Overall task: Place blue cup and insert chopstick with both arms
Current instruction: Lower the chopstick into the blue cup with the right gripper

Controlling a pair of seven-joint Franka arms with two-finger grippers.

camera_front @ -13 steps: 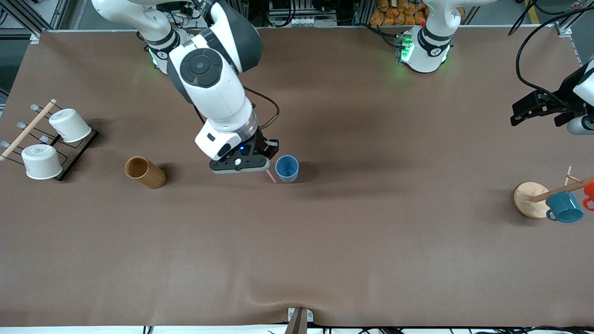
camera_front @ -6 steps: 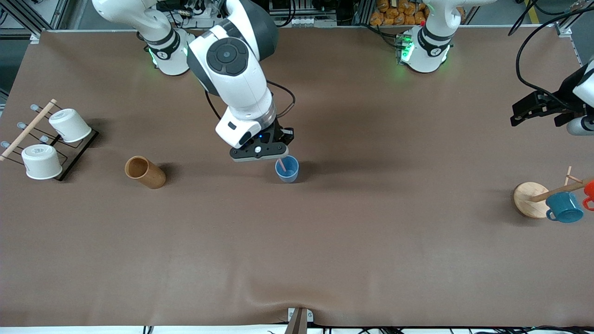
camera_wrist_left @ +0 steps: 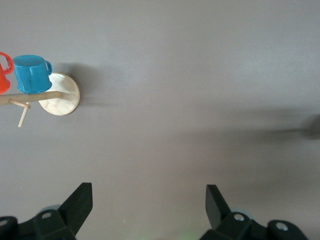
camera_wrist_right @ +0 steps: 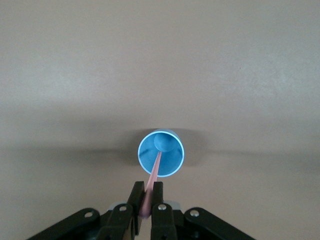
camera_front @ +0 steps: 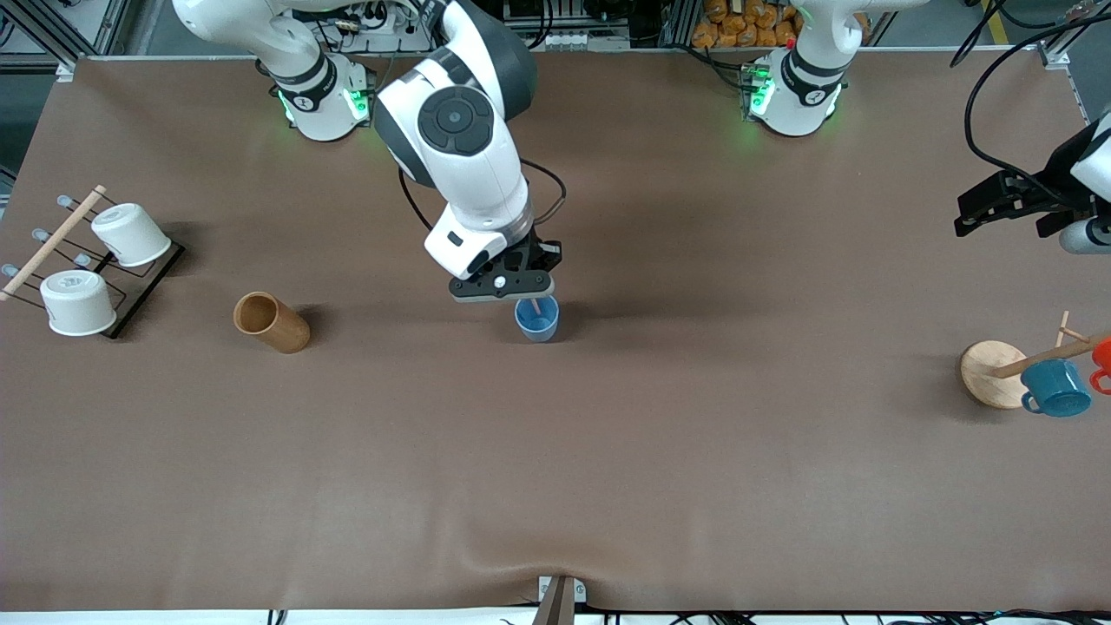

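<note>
The light-blue cup (camera_front: 537,319) stands upright near the middle of the table; the right wrist view looks straight down into it (camera_wrist_right: 161,152). My right gripper (camera_front: 523,293) hangs just over the cup's rim, shut on the pinkish-red chopstick (camera_wrist_right: 154,181), whose lower end points down inside the cup (camera_front: 535,305). My left gripper (camera_front: 998,207) waits open and empty in the air at the left arm's end of the table; its fingers (camera_wrist_left: 80,200) stand wide apart in the left wrist view.
A brown wooden cylinder (camera_front: 271,323) lies toward the right arm's end. A black rack (camera_front: 130,291) holds two white cups and a wooden rod there. A wooden mug stand (camera_front: 994,373) with a teal mug (camera_front: 1055,388) and an orange mug is at the left arm's end.
My right gripper has carried the chopstick from beside the cup to over its rim. The stick's tip now points into the cup. The left arm has not moved.
</note>
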